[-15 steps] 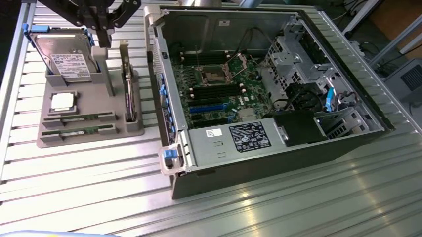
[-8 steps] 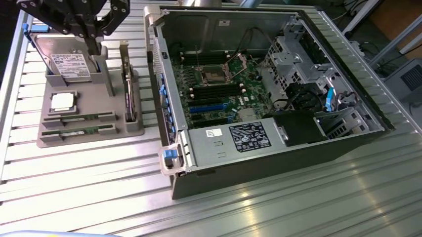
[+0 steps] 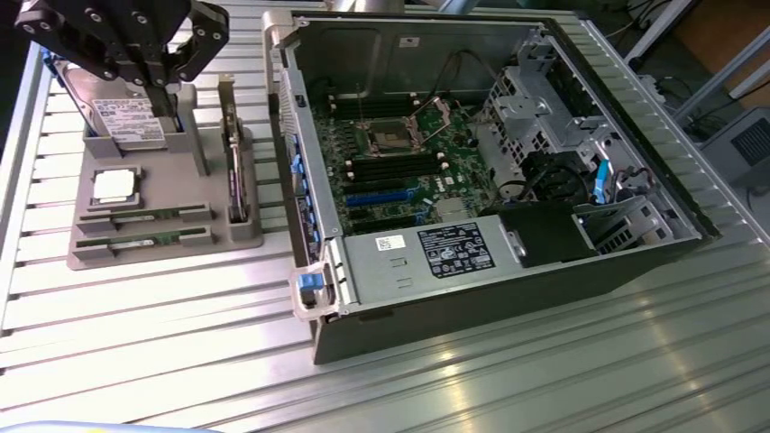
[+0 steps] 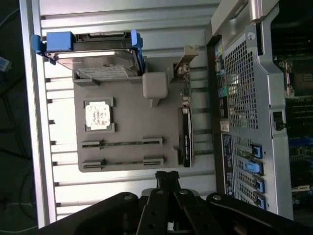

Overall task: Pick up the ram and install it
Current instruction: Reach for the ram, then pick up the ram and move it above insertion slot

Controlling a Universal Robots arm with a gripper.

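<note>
Two ram sticks, thin and green, lie in slots of a grey holder (image 3: pixel 180 257): one (image 3: pixel 147 219) just behind the other (image 3: pixel 144 241). The wrist view shows the same two ram sticks (image 4: pixel 122 143) (image 4: pixel 122 161) in the holder (image 4: pixel 142 122). My black gripper (image 3: pixel 160 83) hangs above the holder's far end, over the hard drive (image 3: pixel 121 115), well apart from the sticks. Its fingers (image 4: pixel 167 177) are shut together with nothing between them.
The holder also carries a square silver processor (image 3: pixel 114 185), a dark expansion card (image 3: pixel 237 185) standing on edge, and the hard drive in its blue frame (image 4: pixel 98 68). On the exterior view's right, an open computer case (image 3: pixel 361 280) shows its green motherboard (image 3: pixel 403 158).
</note>
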